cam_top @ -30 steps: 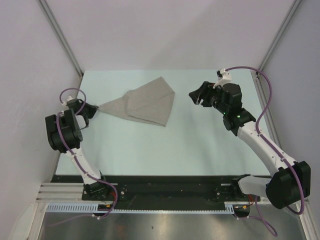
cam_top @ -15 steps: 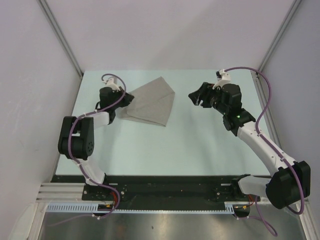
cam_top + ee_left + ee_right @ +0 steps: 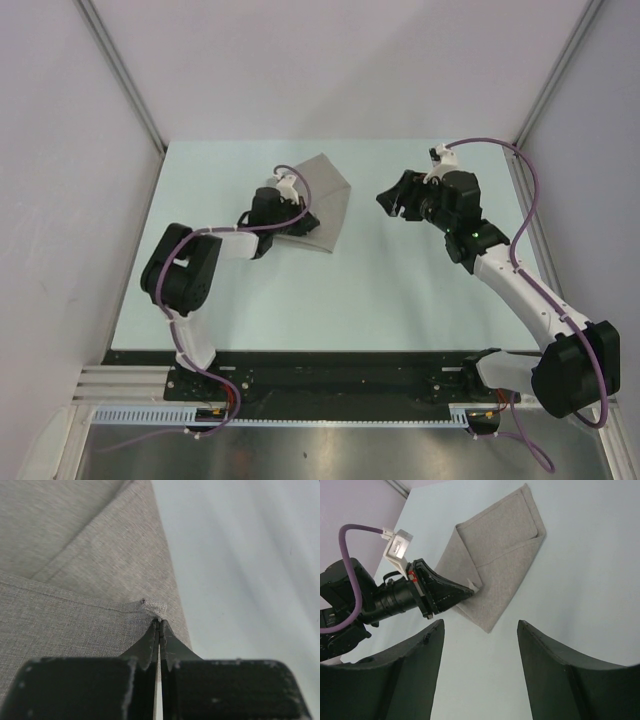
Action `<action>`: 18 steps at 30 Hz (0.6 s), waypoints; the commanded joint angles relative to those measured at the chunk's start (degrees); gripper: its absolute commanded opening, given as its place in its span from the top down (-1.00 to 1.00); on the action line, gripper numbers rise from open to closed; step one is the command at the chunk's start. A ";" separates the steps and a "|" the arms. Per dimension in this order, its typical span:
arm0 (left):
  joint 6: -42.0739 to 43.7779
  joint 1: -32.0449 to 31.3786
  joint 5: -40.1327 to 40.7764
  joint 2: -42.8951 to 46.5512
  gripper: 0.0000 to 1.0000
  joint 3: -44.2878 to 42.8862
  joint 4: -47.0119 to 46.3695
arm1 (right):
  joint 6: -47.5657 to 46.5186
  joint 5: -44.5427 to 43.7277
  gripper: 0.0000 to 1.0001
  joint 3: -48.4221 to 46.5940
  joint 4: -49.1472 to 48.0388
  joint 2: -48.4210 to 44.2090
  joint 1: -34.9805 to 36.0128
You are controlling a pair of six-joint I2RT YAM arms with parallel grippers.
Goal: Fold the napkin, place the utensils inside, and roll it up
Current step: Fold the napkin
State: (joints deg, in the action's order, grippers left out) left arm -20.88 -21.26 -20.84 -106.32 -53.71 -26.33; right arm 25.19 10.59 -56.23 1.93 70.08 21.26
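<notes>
The grey-beige napkin (image 3: 326, 190) lies partly folded on the far middle of the table. It also shows in the left wrist view (image 3: 75, 555) and the right wrist view (image 3: 505, 545). My left gripper (image 3: 303, 222) is shut on a corner of the napkin (image 3: 159, 611) and holds it over the cloth's own middle. It shows in the right wrist view (image 3: 469, 591) too. My right gripper (image 3: 390, 200) is open and empty, hovering to the right of the napkin and apart from it (image 3: 480, 624). The black utensil is not in view.
The pale green table (image 3: 400, 300) is bounded by white walls and metal posts on the left, back and right. The arm bases and a black rail sit along the near edge.
My left gripper has carried the napkin corner from the far left rightward over the cloth, folding it narrower. The right arm has barely moved.
</notes>
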 commanded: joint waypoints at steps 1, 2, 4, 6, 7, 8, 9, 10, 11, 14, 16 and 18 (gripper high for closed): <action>3.66 -2.47 -1.83 -1.34 1.00 -2.54 -0.83 | -0.32 0.66 -0.30 0.24 -0.18 -0.21 -0.16; 4.27 -3.34 -1.92 -1.34 1.00 -2.54 -0.66 | -0.32 0.49 -0.30 0.24 -0.09 -0.04 -0.16; 5.06 -4.49 -2.01 -1.34 1.00 -2.54 -0.05 | -0.32 0.66 -0.30 0.42 -0.09 -0.04 -0.16; 6.38 -5.11 -2.10 -1.61 1.00 -2.45 0.57 | -0.32 0.75 -0.30 0.59 -0.18 0.23 -0.16; 6.99 -5.63 -1.92 -1.69 1.00 -2.36 1.01 | -0.32 0.75 -0.30 0.51 -0.18 0.23 -0.16; 7.08 -5.81 -1.84 -1.87 1.00 -2.19 1.19 | -0.32 0.75 -0.30 0.59 -0.18 0.32 -0.16; 7.00 -5.81 -1.75 -1.78 1.00 -1.58 1.02 | -0.23 0.84 -0.30 0.51 -0.26 0.49 -0.16; 6.48 -6.08 -1.49 -1.43 1.00 -0.96 0.23 | -0.23 0.84 -0.30 0.59 -0.26 0.49 -0.16; 6.47 -6.17 -1.31 -1.26 1.00 -0.43 -0.39 | -0.06 0.92 -0.30 0.68 -0.26 0.75 -0.16; 6.99 -6.52 -0.52 -0.12 1.00 1.07 -0.22 | -0.05 0.92 -0.30 0.85 -0.53 1.19 -0.16; 7.87 -6.87 -0.08 0.06 1.00 1.15 0.83 | 0.12 1.10 -0.30 1.03 -0.79 1.54 -0.16; 8.92 -7.48 0.80 0.33 1.00 1.59 1.28 | 0.39 1.27 -0.30 1.56 -1.32 2.33 -0.16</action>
State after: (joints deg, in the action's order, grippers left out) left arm -15.22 -27.35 -21.08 -107.79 -52.97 -24.84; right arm 25.23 11.05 -55.18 2.44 71.29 21.26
